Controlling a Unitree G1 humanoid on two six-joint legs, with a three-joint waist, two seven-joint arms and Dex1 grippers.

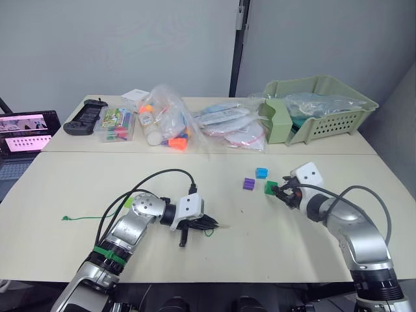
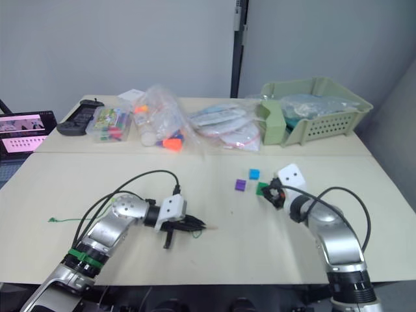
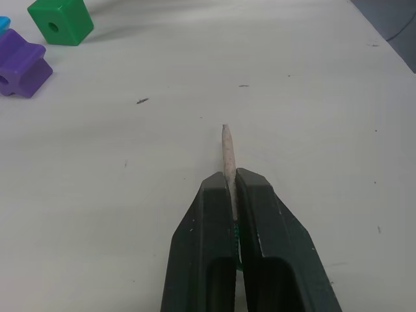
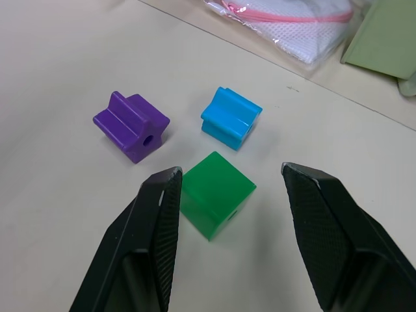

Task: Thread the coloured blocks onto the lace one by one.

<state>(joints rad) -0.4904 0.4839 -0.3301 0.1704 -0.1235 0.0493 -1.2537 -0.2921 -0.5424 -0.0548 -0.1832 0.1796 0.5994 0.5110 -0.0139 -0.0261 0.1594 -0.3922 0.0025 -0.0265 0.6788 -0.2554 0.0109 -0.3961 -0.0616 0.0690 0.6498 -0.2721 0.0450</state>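
On the pale beige tabletop (image 1: 273, 240), the right claw (image 4: 227, 195) is spread wide, with the green plastic cube (image 4: 216, 192) lying between its fingers, untouched. The blue notched block (image 4: 231, 118) and purple notched block (image 4: 130, 125) lie just beyond. The left claw (image 3: 232, 188) is clamped on the thin green lace (image 1: 81, 218), its pale stiff tip (image 3: 227, 153) protruding.

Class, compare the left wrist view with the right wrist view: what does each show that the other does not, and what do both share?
Left wrist view alone: the left end effector shut on the lace, its pale tip sticking out. Right wrist view alone: the right end effector open over the green block, a whole blue block and a mesh bag. Both: the green block, a purple block and the table.
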